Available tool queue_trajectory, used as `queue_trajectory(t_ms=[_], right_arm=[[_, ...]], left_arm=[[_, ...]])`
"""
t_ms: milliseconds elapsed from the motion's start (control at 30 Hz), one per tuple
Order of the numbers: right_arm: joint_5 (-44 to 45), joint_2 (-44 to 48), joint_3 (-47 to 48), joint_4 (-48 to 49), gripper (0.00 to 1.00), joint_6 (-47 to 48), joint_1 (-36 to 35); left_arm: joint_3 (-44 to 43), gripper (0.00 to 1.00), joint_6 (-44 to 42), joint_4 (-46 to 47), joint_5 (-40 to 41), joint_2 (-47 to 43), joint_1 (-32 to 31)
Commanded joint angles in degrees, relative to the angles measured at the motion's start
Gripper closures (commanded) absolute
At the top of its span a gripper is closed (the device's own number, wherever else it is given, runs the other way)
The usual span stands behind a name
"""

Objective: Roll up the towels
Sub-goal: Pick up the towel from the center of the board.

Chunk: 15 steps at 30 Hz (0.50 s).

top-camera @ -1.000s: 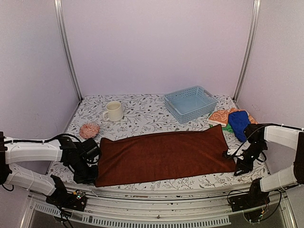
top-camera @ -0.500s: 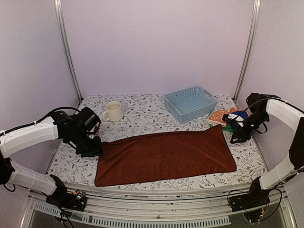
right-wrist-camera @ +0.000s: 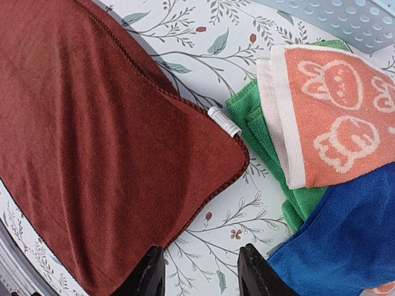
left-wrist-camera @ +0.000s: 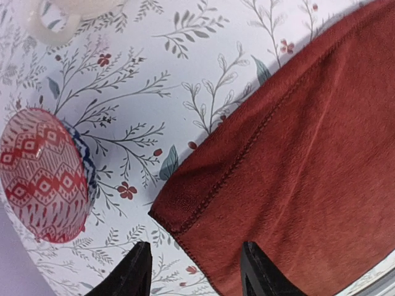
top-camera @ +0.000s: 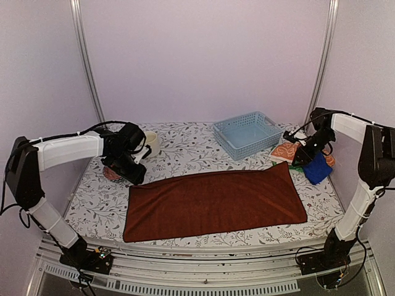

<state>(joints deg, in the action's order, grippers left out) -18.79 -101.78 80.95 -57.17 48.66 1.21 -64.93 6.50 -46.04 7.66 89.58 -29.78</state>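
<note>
From above, the rust-brown towel (top-camera: 213,203) lies flat, with bare table (top-camera: 185,145) along its far edge. The lattice basket (top-camera: 250,148) stands beyond its far right corner, and the mug (top-camera: 152,143) beyond its far left.

On my left wrist, my left gripper (left-wrist-camera: 196,271) hangs released over the towel's (left-wrist-camera: 296,160) corner, with a red-patterned bowl (left-wrist-camera: 43,176) beside it.

On my right wrist, my right gripper (right-wrist-camera: 202,271) is released at the towel's (right-wrist-camera: 105,135) tagged corner. The green towel (right-wrist-camera: 259,135), orange bunny towel (right-wrist-camera: 333,117) and blue towel (right-wrist-camera: 345,246) crowd just beside that corner.
</note>
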Motion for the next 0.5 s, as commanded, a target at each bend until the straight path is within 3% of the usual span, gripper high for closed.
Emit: queue_trajectory(t_ms=[0,200,467], right_arm=[[-1.5,-1.8,3.2,-0.1,0.57,-1.2,0.3],[-1.4,-3.1,3.4,0.1,0.56,-0.7,0.3],[-1.4,-5.0,3.5,0.7,0.56,-1.6,0.3]], left_arm=[[-0.7,0.49,-14.4,0.5,6.4,3.9,-2.8],[-1.5,0.48,-15.8,0.9,14.7,10.2,-5.2],[-1.2,0.52,-16.9,1.9,19.7,12.6,-5.3]])
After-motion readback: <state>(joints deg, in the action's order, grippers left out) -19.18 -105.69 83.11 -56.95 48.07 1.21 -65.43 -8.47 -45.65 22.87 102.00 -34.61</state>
